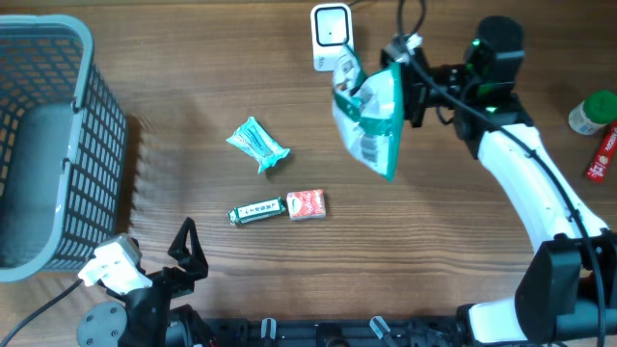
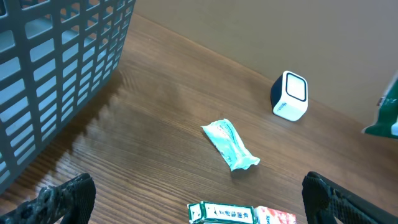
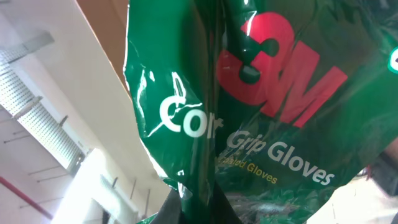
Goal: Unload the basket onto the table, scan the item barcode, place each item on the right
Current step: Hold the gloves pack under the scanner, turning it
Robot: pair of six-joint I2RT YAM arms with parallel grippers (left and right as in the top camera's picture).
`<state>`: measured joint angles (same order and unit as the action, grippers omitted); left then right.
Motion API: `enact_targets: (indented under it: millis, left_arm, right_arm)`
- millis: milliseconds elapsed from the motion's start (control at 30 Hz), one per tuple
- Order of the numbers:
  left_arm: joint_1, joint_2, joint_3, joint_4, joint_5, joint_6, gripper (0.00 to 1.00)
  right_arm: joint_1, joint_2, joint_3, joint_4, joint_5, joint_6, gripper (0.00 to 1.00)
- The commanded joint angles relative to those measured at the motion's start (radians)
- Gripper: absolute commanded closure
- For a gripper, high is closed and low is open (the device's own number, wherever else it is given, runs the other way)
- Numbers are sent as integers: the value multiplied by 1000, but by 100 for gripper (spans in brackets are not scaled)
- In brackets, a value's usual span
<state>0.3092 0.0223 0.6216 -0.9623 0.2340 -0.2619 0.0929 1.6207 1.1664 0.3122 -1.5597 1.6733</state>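
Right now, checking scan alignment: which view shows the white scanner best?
Left wrist: the scanner stands whole and unobstructed, its face visible. Overhead shows it small from above, beside the glove packet. Right wrist shows only the packet.

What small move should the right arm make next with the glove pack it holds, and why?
Probably a slight wrist turn, so the pack's printed panel faces the scanner. The right fingers are shut on the glove pack, which hangs just beside the scanner, but its barcode-like print seems to face upward, not toward the scanner's window.
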Motion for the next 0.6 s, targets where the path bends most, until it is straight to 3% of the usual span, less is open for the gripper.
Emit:
enact_targets:
  millis: [0, 400, 533, 567]
  left_arm:
    - [-6, -1, -3, 2, 1, -8, 0]
    - [-6, -1, -3, 2, 1, -8, 0]
    - [-6, -1, -3, 3, 1, -8, 0]
    - [-6, -1, -3, 2, 1, -8, 0]
  right_arm:
    - [-42, 17, 2, 4, -64, -84, 96]
    - [-106, 17, 2, -19, -64, -129, 96]
    - [-105, 17, 2, 18, -49, -402, 96]
    - [-103, 17, 2, 19, -33, -578, 96]
